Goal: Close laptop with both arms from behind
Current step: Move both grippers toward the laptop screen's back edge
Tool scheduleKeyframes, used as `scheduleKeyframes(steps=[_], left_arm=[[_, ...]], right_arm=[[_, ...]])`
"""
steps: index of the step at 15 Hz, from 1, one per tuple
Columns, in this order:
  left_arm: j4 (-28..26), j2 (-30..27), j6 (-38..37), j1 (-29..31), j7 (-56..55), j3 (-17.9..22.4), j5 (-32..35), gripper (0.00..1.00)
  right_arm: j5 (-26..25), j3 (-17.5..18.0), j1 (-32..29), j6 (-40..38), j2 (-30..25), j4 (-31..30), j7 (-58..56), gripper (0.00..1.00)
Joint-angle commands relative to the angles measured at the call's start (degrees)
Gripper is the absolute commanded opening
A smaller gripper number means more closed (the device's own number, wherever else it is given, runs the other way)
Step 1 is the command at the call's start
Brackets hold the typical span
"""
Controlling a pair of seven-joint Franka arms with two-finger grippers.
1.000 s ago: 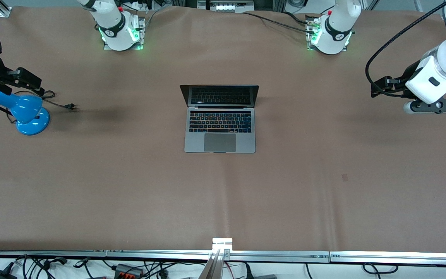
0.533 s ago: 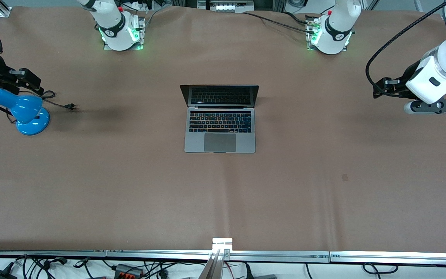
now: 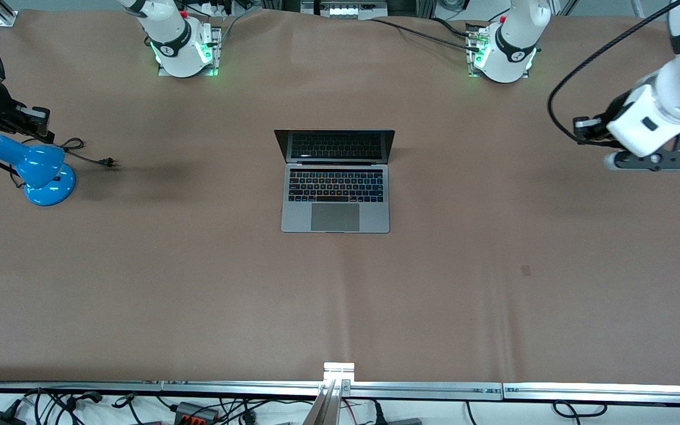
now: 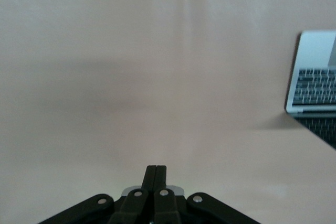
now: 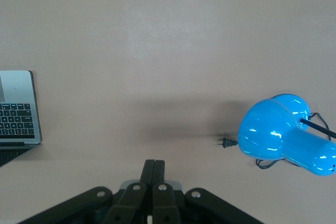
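The laptop (image 3: pixel 335 183) stands open in the middle of the table, its dark screen upright and facing the front camera, with the keyboard and trackpad showing. My left gripper (image 3: pixel 583 126) hangs shut and empty over bare table toward the left arm's end, well apart from the laptop. In the left wrist view its fingers (image 4: pixel 156 170) are pressed together and the laptop's edge (image 4: pixel 315 77) shows off to one side. My right gripper (image 3: pixel 38 118) hangs shut and empty over bare table beside the blue lamp, at the right arm's end. In the right wrist view (image 5: pixel 155 163) it is closed, and the laptop's corner (image 5: pixel 18 108) shows.
A blue desk lamp (image 3: pixel 39 171) stands at the right arm's end, its cord and plug (image 3: pixel 108 161) lying on the table toward the laptop; the lamp also shows in the right wrist view (image 5: pixel 278 135). A brown mat (image 3: pixel 493 295) covers the table.
My left gripper has moved a little toward the laptop. My right gripper has barely moved. The laptop has not moved.
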Motion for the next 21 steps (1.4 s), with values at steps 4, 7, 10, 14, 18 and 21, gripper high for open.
scheduleKeyframes(steps=[4, 7, 10, 14, 18, 21], left_arm=[[-10.92, -0.66, 7.66, -0.85, -4.57, -7.54, -9.44, 0.0], [-20.48, -3.63, 13.72, -0.32, -7.74, -12.83, -16.0, 0.0], [-32.01, -10.48, 22.68, -0.59, -7.92, -18.95, -20.52, 0.0], [-35.99, -10.85, 27.79, -1.02, -9.76, -23.99, -26.94, 0.0], [-36.52, -6.48, 37.36, -1.02, -16.96, -33.57, -27.12, 0.0], [-36.08, -1.2, 45.53, -0.85, -17.06, -33.67, -26.86, 0.0]], right_arm=[[4.59, 0.65, 3.03, -5.62, 2.6, -1.31, 0.24, 0.0], [9.4, 0.65, 9.08, -5.89, 2.79, -5.95, 0.59, 0.0], [16.43, 0.65, 15.24, -3.26, 2.79, -12.55, 0.51, 0.0], [22.34, 0.65, 26.04, 8.32, 2.7, -20.2, 2.69, 0.0], [22.52, 0.65, 34.14, 14.23, 4.63, -23.1, 8.23, 0.0], [22.52, 0.65, 38.62, 16.17, 6.29, -24.52, 10.52, 0.0]])
